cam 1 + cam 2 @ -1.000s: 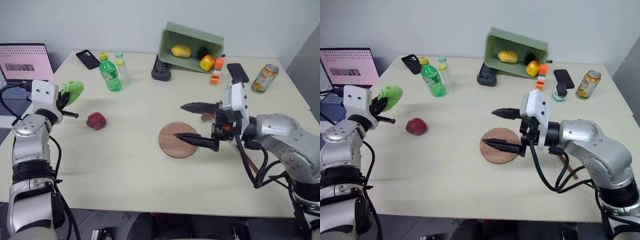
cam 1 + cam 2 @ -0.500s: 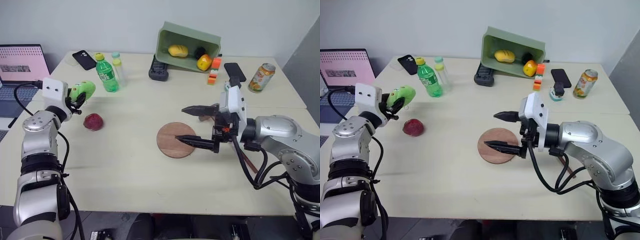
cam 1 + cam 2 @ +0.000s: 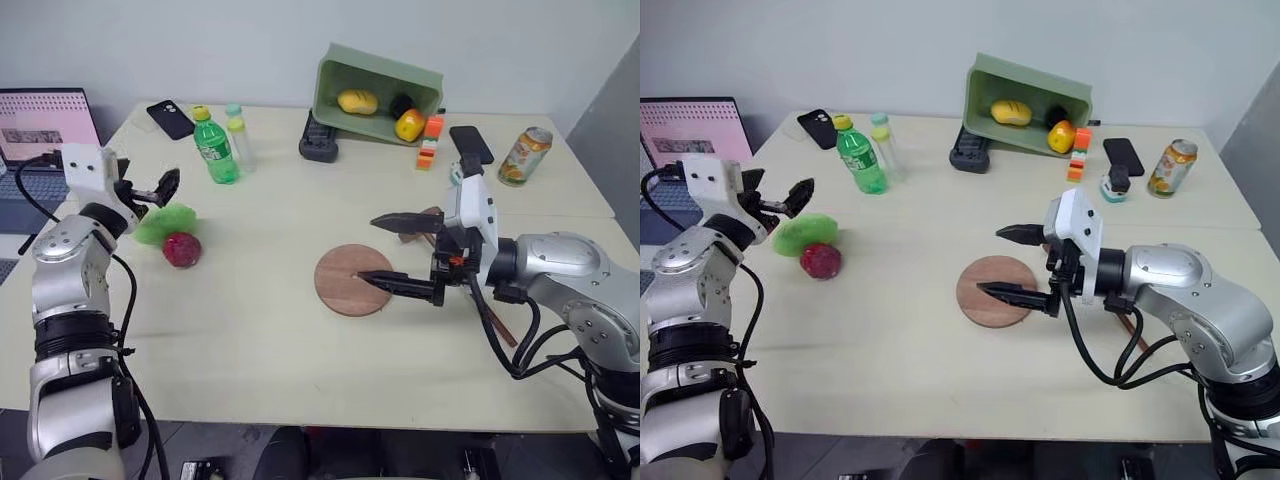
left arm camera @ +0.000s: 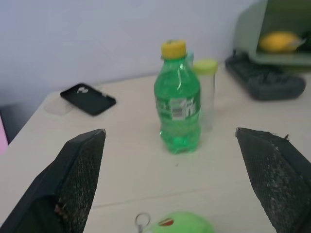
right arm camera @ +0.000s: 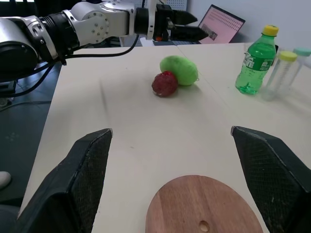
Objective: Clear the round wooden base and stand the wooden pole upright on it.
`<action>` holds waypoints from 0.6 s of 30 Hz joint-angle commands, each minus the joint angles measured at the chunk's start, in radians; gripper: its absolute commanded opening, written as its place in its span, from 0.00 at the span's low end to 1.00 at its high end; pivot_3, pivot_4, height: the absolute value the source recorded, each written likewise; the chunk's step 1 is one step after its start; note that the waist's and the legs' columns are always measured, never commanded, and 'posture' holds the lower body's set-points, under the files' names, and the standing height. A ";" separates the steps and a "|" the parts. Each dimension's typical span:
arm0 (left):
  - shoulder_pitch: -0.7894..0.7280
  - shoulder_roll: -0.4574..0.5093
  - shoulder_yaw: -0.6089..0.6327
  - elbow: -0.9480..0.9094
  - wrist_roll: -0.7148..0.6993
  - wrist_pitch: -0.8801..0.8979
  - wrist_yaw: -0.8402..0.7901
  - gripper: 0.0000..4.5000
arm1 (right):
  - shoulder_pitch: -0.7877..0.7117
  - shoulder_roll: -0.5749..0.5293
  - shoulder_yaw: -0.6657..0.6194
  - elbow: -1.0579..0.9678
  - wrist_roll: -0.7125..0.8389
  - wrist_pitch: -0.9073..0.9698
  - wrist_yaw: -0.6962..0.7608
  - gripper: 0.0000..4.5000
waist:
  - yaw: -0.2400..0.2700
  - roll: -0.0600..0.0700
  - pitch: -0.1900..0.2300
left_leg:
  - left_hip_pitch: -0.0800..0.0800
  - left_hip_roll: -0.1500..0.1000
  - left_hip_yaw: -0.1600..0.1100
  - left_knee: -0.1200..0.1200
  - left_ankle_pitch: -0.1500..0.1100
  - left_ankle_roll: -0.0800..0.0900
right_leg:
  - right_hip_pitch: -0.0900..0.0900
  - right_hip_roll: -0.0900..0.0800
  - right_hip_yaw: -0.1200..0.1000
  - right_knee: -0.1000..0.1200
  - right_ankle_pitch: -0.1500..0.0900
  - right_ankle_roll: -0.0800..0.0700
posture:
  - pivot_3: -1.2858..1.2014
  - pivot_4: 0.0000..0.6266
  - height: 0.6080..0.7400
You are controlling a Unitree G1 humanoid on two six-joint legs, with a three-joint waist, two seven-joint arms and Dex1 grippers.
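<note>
Right gripper (image 3: 402, 254) hovers with its fingers spread wide and nothing between them, one fingertip over the right edge of the round wooden base (image 3: 352, 279), which lies bare on the table (image 3: 250, 330) near the middle. Behind that gripper, the wooden pole (image 3: 428, 220) lies on the table, mostly hidden. Over on the left, the left gripper (image 3: 779, 197) hangs wide and empty just above a green fruit (image 3: 804, 233) touching a red fruit (image 3: 821, 261). Further back stands a green bottle (image 3: 217, 148), and the green bin (image 3: 378, 85) lies tipped on its side.
</note>
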 commanded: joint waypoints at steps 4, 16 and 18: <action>0.087 0.064 -0.142 -0.369 -0.061 0.138 -0.212 0.99 | 0.045 -0.065 -0.089 -0.031 -0.046 -0.020 -0.018 0.91 | 0.003 0.000 0.000 | 0.000 -0.001 0.000 0.000 0.000 0.000 | 0.000 0.000 0.001 0.000 0.000 0.000 | 0.52 0.24 1.00; 0.221 0.200 -0.390 -0.833 -0.200 0.367 -0.527 0.99 | 0.029 -0.199 0.004 0.050 -0.259 0.291 -0.256 0.91 | -0.002 0.003 0.002 | 0.001 0.002 0.002 -0.001 0.000 0.001 | 0.000 0.003 0.004 0.000 0.000 0.000 | 0.52 0.24 1.00; 0.216 0.188 -0.411 -0.839 -0.180 0.354 -0.525 0.99 | -0.006 -0.202 0.052 0.108 -0.291 0.311 -0.248 0.91 | -0.002 0.003 0.002 | 0.002 0.001 0.003 -0.001 0.000 0.001 | 0.000 0.004 0.003 0.001 0.000 0.000 | 0.52 0.24 1.00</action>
